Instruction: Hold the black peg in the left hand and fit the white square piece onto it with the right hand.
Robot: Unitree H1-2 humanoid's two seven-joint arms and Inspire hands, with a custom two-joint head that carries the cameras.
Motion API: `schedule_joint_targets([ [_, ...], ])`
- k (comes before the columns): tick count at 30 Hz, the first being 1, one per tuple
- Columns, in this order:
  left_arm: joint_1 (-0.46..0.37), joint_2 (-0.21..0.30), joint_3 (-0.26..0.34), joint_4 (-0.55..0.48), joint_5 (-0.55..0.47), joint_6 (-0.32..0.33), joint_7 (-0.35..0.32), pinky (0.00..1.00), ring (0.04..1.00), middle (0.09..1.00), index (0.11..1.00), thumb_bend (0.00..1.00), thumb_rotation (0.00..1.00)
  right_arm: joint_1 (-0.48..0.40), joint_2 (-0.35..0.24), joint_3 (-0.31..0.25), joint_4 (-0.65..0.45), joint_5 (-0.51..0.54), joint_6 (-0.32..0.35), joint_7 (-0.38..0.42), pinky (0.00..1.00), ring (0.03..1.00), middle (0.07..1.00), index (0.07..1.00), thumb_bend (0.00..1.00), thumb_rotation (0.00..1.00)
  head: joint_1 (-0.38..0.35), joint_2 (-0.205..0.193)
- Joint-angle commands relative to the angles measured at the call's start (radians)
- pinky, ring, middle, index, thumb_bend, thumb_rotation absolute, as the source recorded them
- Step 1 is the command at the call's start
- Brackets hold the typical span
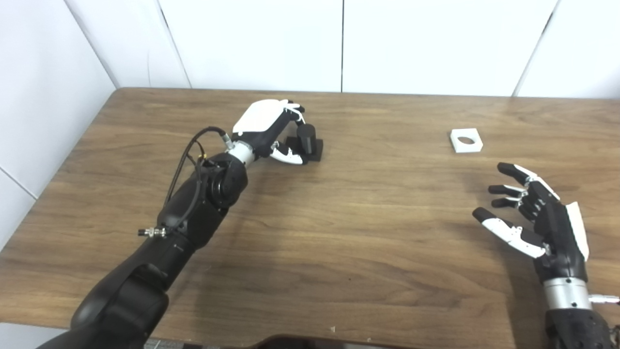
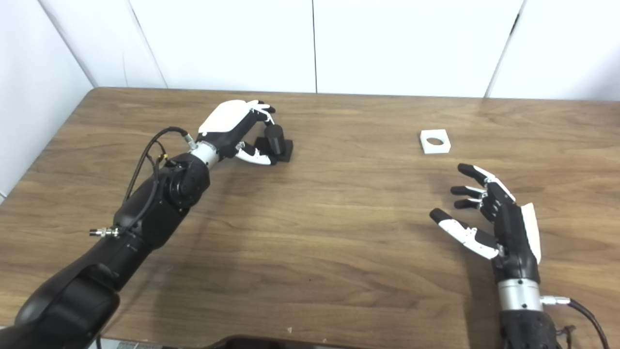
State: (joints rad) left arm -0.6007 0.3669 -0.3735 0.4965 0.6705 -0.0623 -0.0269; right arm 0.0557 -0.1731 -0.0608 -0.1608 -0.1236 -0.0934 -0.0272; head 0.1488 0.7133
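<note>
Two-armed peg-and-collar workspace seen from the robot's head. The left hand (image 1: 265,127) reaches to the far left part of the wooden tabletop (image 1: 339,232), its white back plate turned upward. Its fingers (image 1: 294,109) curl over the top of the black peg (image 1: 306,137), an upright cylinder standing on a flat black square base (image 1: 315,149), while the black-tipped white thumb (image 1: 287,155) lies low on the near side, just beside that base. The fingers are partly curled around the peg, with tips at or very near its top; whether they actually grip it cannot be told from either view. The base sits flat on the tabletop.

The right hand (image 2: 494,218) hovers over the near right part of the tabletop, palm facing left and the white back plate to the outside. Its fingers (image 2: 477,177) are spread apart and point mostly to the left, the thumb (image 2: 457,228) held out to the left; nothing lies between them, so this hand is unclosed and empty.

The white square piece (image 1: 466,140), a flat block with a round hole through its centre, lies flat on the tabletop beyond the right fingers, clear of the fingertips and apart from them, and well apart from the peg to the left.

A black cable (image 1: 186,160) loops along the left forearm near the wrist. White wall panels (image 1: 339,43) rise behind the tabletop's far edge.
</note>
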Motion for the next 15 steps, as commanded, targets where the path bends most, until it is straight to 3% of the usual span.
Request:
schedule_joint_targets([
  [1, -0.015, 0.024, -0.022, 0.021, -0.002, -0.023, -0.057, 0.97, 0.961, 0.893, 0.495, 0.52, 0.08, 0.000, 0.005, -0.007, -0.012, 0.006, -0.021, -0.004, 0.56, 0.675, 0.824, 0.764, 0.65, 0.29, 0.002, 0.000],
  [9, -0.036, 0.054, -0.037, 0.042, -0.146, -0.205, -0.202, 0.95, 0.985, 0.928, 0.495, 0.52, 0.08, -0.001, 0.009, -0.006, -0.007, 0.005, -0.025, -0.005, 0.56, 0.676, 0.825, 0.765, 0.64, 0.28, -0.005, -0.003],
  [15, -0.038, 0.058, -0.045, 0.027, -0.227, -0.289, -0.292, 0.93, 0.984, 0.928, 0.493, 0.52, 0.08, 0.002, 0.009, -0.006, -0.018, -0.001, -0.021, -0.005, 0.56, 0.676, 0.820, 0.767, 0.64, 0.29, -0.010, -0.001],
])
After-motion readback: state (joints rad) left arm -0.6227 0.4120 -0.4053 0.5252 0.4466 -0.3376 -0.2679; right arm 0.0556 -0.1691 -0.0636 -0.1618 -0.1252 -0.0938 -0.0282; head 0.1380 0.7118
